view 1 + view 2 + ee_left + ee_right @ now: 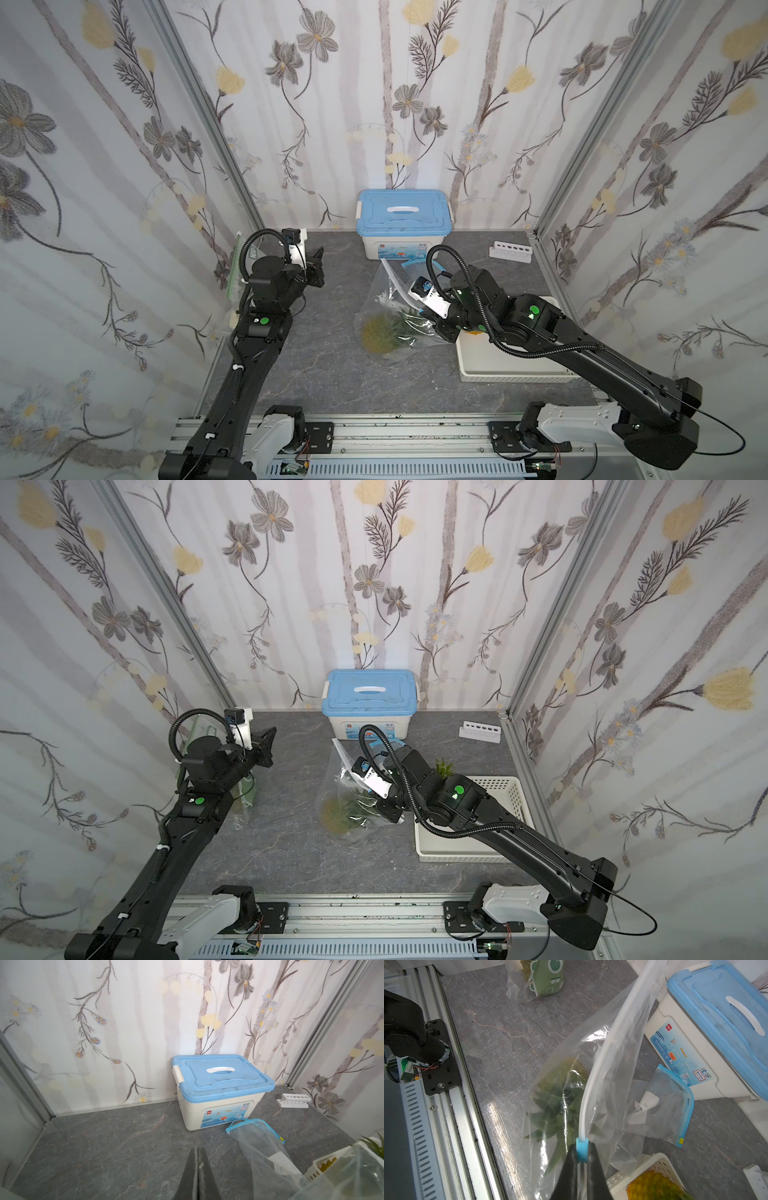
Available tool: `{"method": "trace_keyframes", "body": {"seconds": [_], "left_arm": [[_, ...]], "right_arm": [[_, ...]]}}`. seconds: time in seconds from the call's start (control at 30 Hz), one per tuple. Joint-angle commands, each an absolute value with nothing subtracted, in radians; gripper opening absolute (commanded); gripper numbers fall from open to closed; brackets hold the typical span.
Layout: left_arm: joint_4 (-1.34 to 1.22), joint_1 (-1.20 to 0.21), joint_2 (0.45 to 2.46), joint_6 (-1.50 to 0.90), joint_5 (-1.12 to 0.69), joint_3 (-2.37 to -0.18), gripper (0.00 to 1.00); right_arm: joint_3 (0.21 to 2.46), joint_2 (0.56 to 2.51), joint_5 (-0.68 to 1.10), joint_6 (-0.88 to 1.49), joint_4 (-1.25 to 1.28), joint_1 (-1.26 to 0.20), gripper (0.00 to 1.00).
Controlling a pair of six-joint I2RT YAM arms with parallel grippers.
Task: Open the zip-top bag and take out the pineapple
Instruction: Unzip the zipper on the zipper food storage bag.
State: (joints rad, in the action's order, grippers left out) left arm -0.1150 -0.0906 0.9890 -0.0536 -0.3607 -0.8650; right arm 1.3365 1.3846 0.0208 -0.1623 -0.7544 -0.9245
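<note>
Low over the zip-top bag [616,1053], the right claw [581,1147] clamps its blue slider [581,1153]; the left claw [197,1150] hovers closed, empty.

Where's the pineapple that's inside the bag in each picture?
In a top view: pineapple mid-table, inside the zip-top bag.
In a top view: same spot.
Left wrist: can't make it out.
Right wrist: centre, behind the plastic.
Shared landmark: blue-lidded box, in all four.
</note>
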Motion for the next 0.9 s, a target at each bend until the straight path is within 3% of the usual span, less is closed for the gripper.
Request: {"method": "trace_keyframes", "body": {"seconds": [0.0, 0.07, 0.17, 0.37, 0.87], "left_arm": [[-0.226, -0.087, 0.959, -0.109, -0.57, -0.844, 0.13], [-0.242, -0.088, 0.944, -0.197, -0.65, -0.844, 0.43], [-0.213, -0.089, 0.939, -0.346, -0.734, -0.875, 0.62], [-0.144, -0.143, 0.979, -0.575, -0.749, -0.89, 0.66], [0.302, -0.318, 0.945, -0.481, -0.548, -1.049, 0.67]], "right_arm": [[1.364, 1.406, -0.005, -0.151, -0.708, -0.932, 0.05], [1.391, 1.425, -0.012, -0.161, -0.697, -0.937, 0.05], [1.43, 1.456, -0.016, -0.18, -0.686, -0.947, 0.05], [1.497, 1.514, -0.029, -0.197, -0.675, -0.956, 0.04], [1.63, 1.635, -0.074, -0.198, -0.658, -0.959, 0.03]]}}
